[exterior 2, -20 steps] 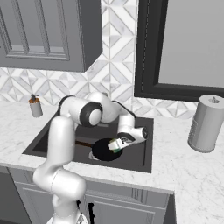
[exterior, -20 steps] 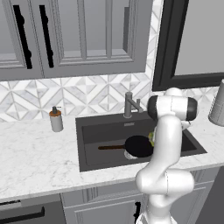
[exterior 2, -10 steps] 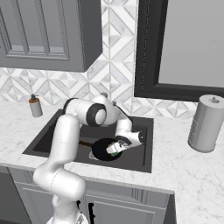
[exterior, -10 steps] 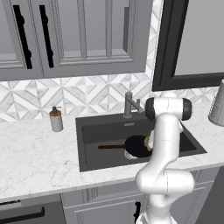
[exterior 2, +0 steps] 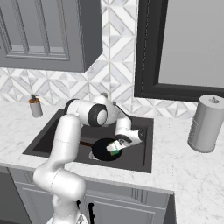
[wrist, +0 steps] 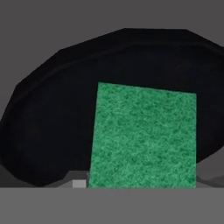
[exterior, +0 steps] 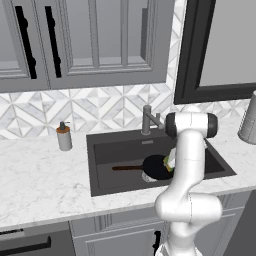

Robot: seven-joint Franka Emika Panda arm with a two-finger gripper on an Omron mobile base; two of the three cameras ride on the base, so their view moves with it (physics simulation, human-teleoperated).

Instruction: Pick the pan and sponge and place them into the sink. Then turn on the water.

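The pan lies in the sink. The end effector grips the sponge just above the pan. Releasing it and turning on water remain.

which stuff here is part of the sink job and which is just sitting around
Part of the job:
- pan, lying in the sink
- sponge, at the fingers over the pan
- sink
- faucet, no water running

Just sitting around:
- soap bottle on the counter left of the sink
- paper towel roll on the counter right of the sink
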